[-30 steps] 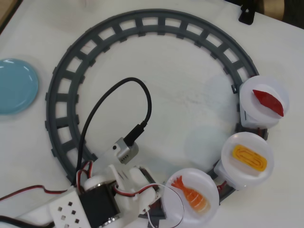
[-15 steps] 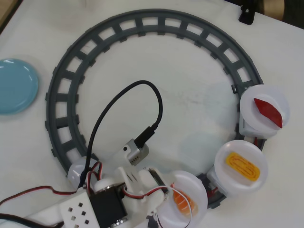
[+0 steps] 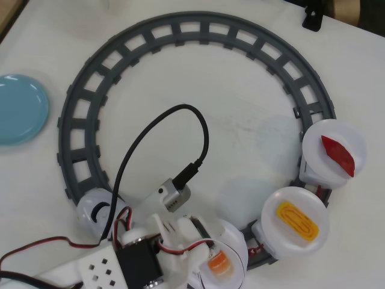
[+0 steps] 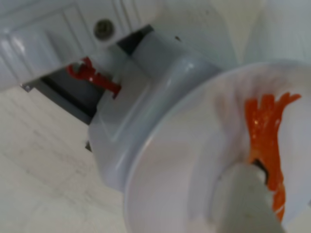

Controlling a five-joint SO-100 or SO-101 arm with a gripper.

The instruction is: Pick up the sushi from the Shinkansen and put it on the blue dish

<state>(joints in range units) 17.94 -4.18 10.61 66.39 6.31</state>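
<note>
The white Shinkansen runs on the grey ring track; its rounded nose shows at the lower left in the overhead view. The sushi, an orange-and-white shrimp piece, lies on the first car's white plate, half covered by my gripper. In the wrist view its orange tail fans out on that plate, and one white fingertip stands right against it. The other finger is out of frame, so the jaws look open with nothing held. The blue dish sits at the far left.
Two more cars follow on the track, one with a yellow egg piece and one with a red tuna piece. A black cable loops from the wrist camera across the inside of the ring. Red and white wires trail at the bottom left.
The train has rolled along the bottom of the track towards the left; its nose has come out left of my arm. The shrimp plate has slid under my gripper.
</note>
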